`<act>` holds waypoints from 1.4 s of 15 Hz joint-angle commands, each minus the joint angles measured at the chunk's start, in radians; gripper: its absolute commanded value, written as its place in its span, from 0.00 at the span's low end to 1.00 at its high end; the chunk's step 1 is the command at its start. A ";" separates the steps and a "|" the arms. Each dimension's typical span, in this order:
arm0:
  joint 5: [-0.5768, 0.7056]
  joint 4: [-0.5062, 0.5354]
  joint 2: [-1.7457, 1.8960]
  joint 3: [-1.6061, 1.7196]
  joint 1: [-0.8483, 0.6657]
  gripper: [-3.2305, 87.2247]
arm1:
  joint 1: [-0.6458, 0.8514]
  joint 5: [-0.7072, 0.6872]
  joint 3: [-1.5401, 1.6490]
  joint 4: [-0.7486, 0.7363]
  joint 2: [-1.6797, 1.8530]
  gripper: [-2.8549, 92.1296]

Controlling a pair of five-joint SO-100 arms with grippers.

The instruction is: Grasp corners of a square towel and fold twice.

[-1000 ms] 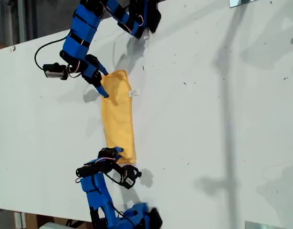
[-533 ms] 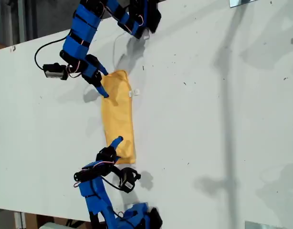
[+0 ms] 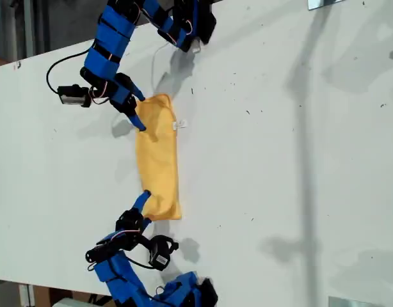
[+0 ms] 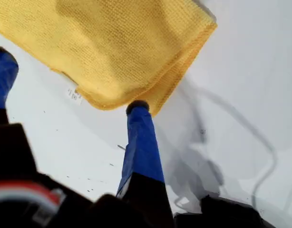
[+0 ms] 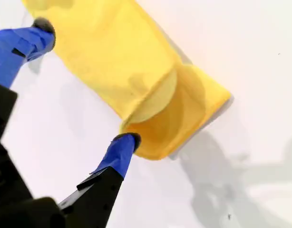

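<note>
Since the earlier frame, the arm at the bottom of the exterior view has drawn back from the folded square towel [image 3: 158,157], a long yellow strip on the white table [image 3: 280,160]. My second gripper [image 5: 84,83] is spread across its curled near end; my first gripper [image 4: 70,88], jaws apart, has one tip at the far end by the white tag [image 4: 73,95]. Judged: first fold done; next, pinching an end's corners to carry it over.
</note>
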 commanded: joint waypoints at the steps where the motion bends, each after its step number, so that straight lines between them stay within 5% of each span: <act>1: -0.037 -0.008 0.124 0.095 -0.083 0.49 | 0.002 -0.011 -0.017 -0.018 0.008 0.50; 2: -0.040 -0.137 0.189 0.216 -0.081 0.49 | -0.002 -0.011 -0.017 -0.021 -0.002 0.50; 4: -0.029 -0.048 0.061 0.167 -0.101 0.44 | 0.000 -0.012 -0.020 -0.023 -0.014 0.49; 5: -0.040 -0.156 0.107 0.265 -0.083 0.43 | 0.006 -0.017 -0.020 -0.025 -0.020 0.49; 8: -0.078 -0.187 0.058 0.307 -0.018 0.39 | 0.091 -0.043 0.031 -0.055 -0.084 0.49; 14: -0.155 -0.083 0.509 0.465 0.041 0.35 | 0.173 -0.071 0.026 -0.152 -0.413 0.48; 15: -0.169 -0.069 0.617 0.517 0.043 0.35 | 0.184 -0.080 0.023 -0.146 -0.436 0.35; 16: -0.176 -0.067 0.693 0.561 0.044 0.34 | 0.201 -0.080 0.037 -0.141 -0.433 0.08; 21: -0.230 -0.118 0.910 0.807 0.052 0.32 | 0.241 -0.054 0.244 -0.184 -0.244 0.03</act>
